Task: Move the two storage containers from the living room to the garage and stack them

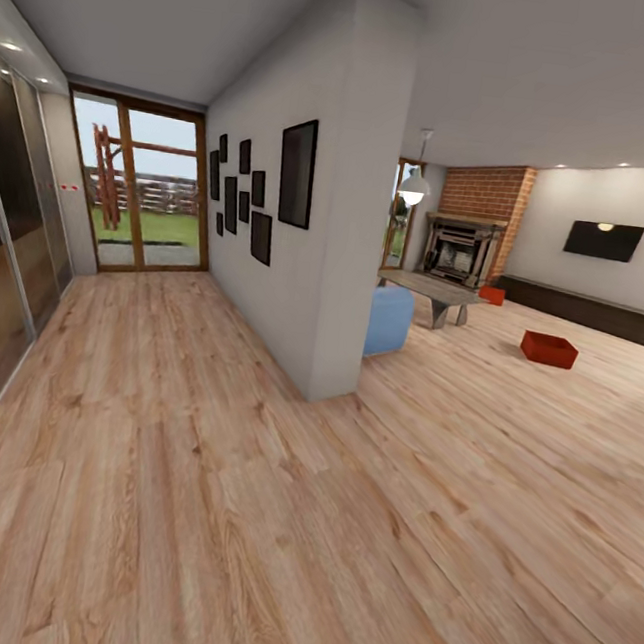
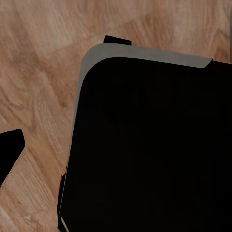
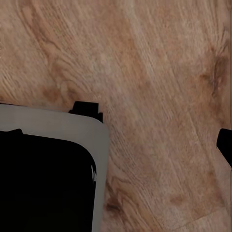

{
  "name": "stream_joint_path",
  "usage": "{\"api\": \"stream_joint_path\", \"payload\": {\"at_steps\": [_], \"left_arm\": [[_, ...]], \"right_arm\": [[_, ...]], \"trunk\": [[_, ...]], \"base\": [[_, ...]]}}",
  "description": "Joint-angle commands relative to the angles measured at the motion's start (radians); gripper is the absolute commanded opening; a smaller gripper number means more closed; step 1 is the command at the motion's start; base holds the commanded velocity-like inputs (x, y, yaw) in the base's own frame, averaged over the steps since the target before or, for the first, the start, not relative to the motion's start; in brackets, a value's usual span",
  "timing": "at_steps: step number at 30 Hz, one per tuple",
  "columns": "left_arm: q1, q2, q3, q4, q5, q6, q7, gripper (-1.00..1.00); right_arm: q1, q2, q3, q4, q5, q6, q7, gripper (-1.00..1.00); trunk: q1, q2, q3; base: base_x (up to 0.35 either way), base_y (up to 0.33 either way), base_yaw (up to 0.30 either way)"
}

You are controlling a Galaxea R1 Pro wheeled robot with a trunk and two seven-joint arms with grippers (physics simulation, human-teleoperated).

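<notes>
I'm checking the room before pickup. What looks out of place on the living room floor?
Two storage containers sit loose on the wood floor: one out in the open, at an angle, another near the fireplace. Nothing looks spilled or damaged.

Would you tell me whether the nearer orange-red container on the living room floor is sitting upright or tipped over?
Upright: the nearer container rests flat on the wood-plank floor, open top facing up.
</notes>
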Motion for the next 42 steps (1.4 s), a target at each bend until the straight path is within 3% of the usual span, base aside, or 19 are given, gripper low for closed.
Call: {"api": "stream_joint_path", "payload": {"at_steps": [1, 27, 42], "left_arm": [[0.000, 0.000, 0.000, -0.001, 0.006, -0.002, 0.000, 1.00], [0.000, 0.000, 0.000, -0.001, 0.006, -0.002, 0.000, 1.00], [0.000, 0.000, 0.000, -0.001, 0.006, -0.002, 0.000, 1.00]], "right_arm": [[-0.001, -0.001, 0.008, 0.003, -0.010, -0.006, 0.006, 1.00], [-0.001, 0.004, 0.007, 0.003, -0.010, -0.008, 0.000, 1.00], [-0.001, 0.007, 0.007, 0.003, -0.011, -0.010, -0.001, 1.00]], "trunk": [[0.001, 0.000, -0.001], [0.001, 0.000, -0.001], [0.001, 0.000, -0.001]], "base": [[0.323, 0.000, 0.000], [0.323, 0.000, -0.007], [0.323, 0.000, -0.265]]}}
